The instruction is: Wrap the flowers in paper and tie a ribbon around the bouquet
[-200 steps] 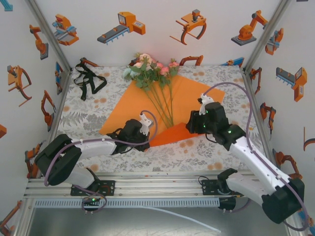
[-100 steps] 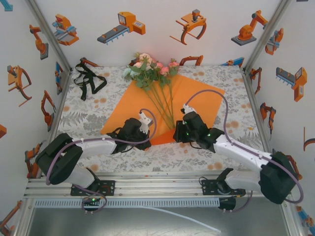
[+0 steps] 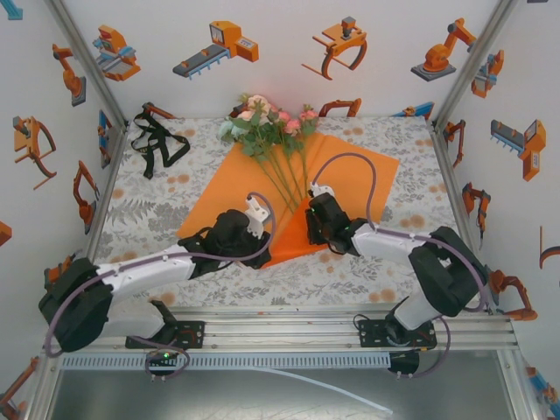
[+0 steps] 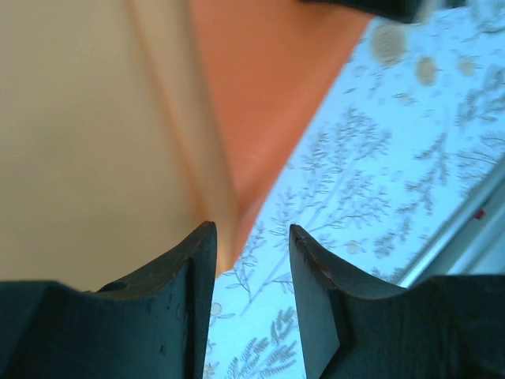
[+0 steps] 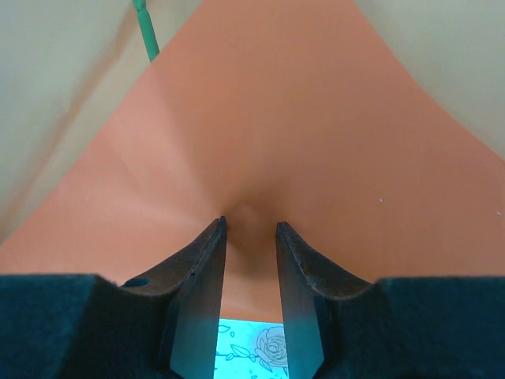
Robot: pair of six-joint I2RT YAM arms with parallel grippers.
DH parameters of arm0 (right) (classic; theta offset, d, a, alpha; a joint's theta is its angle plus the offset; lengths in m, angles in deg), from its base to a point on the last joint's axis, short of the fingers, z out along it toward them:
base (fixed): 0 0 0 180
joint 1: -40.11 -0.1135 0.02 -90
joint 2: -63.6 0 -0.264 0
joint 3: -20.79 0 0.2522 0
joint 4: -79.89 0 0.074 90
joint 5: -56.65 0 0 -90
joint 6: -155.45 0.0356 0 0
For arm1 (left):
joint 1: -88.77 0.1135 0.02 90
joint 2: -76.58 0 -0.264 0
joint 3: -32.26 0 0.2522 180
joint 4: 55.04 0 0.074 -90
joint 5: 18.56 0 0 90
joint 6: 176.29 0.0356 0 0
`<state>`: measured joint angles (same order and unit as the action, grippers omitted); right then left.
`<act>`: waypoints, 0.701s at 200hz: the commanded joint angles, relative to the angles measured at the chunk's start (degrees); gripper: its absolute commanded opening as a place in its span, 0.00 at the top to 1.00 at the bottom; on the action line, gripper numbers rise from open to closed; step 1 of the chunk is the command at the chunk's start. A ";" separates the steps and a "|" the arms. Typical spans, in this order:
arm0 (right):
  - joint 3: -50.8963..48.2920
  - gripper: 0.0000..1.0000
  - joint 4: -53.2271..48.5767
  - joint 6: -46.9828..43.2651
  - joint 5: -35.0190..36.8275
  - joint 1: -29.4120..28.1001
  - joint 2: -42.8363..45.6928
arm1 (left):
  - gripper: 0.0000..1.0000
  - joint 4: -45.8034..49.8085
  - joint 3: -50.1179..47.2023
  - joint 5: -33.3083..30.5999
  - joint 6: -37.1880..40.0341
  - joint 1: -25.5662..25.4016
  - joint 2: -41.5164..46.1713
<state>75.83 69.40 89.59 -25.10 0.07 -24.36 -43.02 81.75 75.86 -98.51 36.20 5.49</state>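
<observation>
Since a second ago the right arm has swung in from the right side of the paper (image 3: 350,175), so the right pincer (image 5: 249,223) now sits on the sheet's near part, just right of the stem ends. The left pincer (image 4: 251,229) has gone from pressed together to spread.

From above, the orange sheet lies mid-surface like a diamond, its near corner between the two pincers. The flowers (image 3: 267,122) lie on it, blooms at the far corner and thin stems running toward the near side. Their lower ends are hidden under the folded-over flap of paper.

The right wrist view shows the paper's near edge running into the narrow gap between the dark fingers (image 5: 201,276). It puckers at their tips. They do not pinch it but just straddle it. A short piece of green stem (image 5: 144,28) is cut off at the top left, and the far part of the sheet is washed out pale.

The left wrist view shows jaws apart with bare patterned cloth between them. The paper's edge ends just beyond the left finger, and much of the sheet is overexposed and blurred.

The ribbon (image 3: 157,140) lies in a loose black tangle at the far left of the surface (image 3: 175,192), well apart from the paper. Its lettering is too small to read.
</observation>
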 commanded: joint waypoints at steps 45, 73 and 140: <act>1.18 0.70 6.47 -0.38 -0.45 1.07 -3.93 | 0.66 -10.05 6.56 2.54 -1.94 -5.43 -10.41; 1.24 0.70 7.34 0.85 -3.02 2.79 -3.27 | 0.72 -14.79 8.46 2.24 -3.12 -5.34 -19.19; 2.37 0.67 1.43 6.06 -13.60 3.46 3.45 | 0.75 -16.35 7.92 -1.55 -8.33 -0.56 -23.33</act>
<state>76.57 74.16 91.93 -33.88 3.35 -25.79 -56.52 88.81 74.60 -103.00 33.27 -17.04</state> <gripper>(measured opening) 0.320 0.253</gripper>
